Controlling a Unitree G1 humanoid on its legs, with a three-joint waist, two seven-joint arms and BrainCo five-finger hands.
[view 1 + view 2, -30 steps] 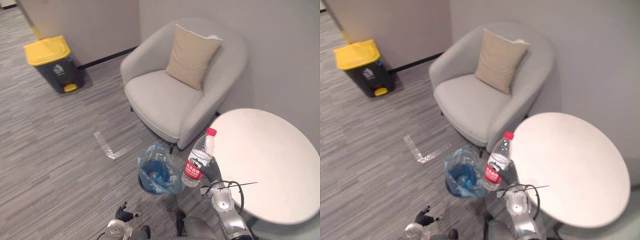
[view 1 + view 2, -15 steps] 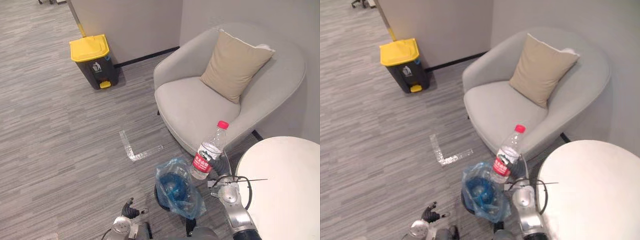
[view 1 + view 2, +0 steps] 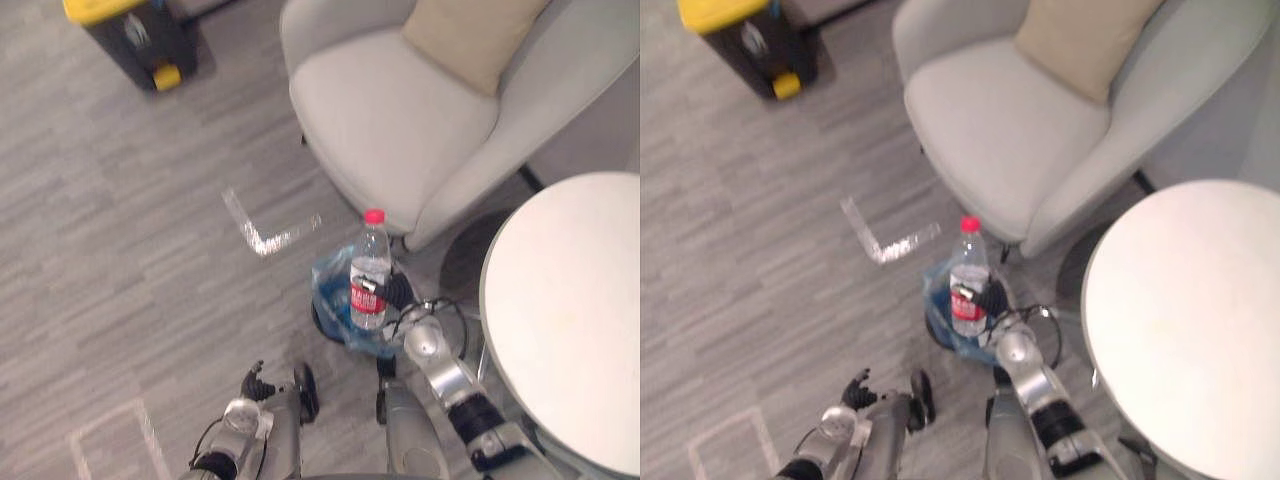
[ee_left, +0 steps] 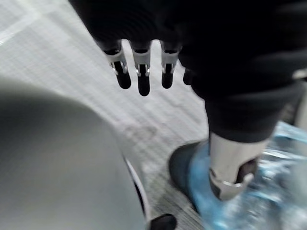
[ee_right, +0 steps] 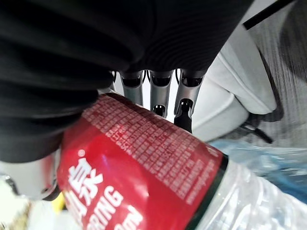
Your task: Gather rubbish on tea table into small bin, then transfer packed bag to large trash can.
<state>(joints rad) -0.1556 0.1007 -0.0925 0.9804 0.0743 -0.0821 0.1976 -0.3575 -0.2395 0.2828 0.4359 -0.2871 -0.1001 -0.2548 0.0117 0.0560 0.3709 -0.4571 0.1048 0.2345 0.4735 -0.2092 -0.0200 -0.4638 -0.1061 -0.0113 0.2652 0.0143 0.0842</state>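
I am reading the scene from left to right. The large trash can point(image 3: 128, 30) is standing at the far left, well apart from the work area. The whole head view has tipped down since a second ago, so I am treating that shift as camera movement, not movement of the furniture. A tape mark point(image 3: 262, 232) is lying on open floor point(image 3: 110, 260) between the trash can and the small bin point(image 3: 322, 318).

The left hand point(image 3: 254, 383) is hanging low beside the small bin, with relaxed, straight fingers point(image 4: 139, 76) holding nothing.

The small bin, lined with a blue bag point(image 3: 333, 272), is sitting just in front of the armchair point(image 3: 400, 110). The bottle point(image 3: 370, 272) is being held upright and is now lining up over the bag, whereas a second ago it was off toward the table side. I am judging this as the carry ending and the drop coming next.

The right hand point(image 3: 398, 292) is wrapping its fingers around the bottle's red label.

The table point(image 3: 570, 300) is standing at the right, its rim near the right arm, so I am allowing little room there. The armchair's front edge is crowding the bin from behind. Free room for moving is lying to the left, over bare floor.
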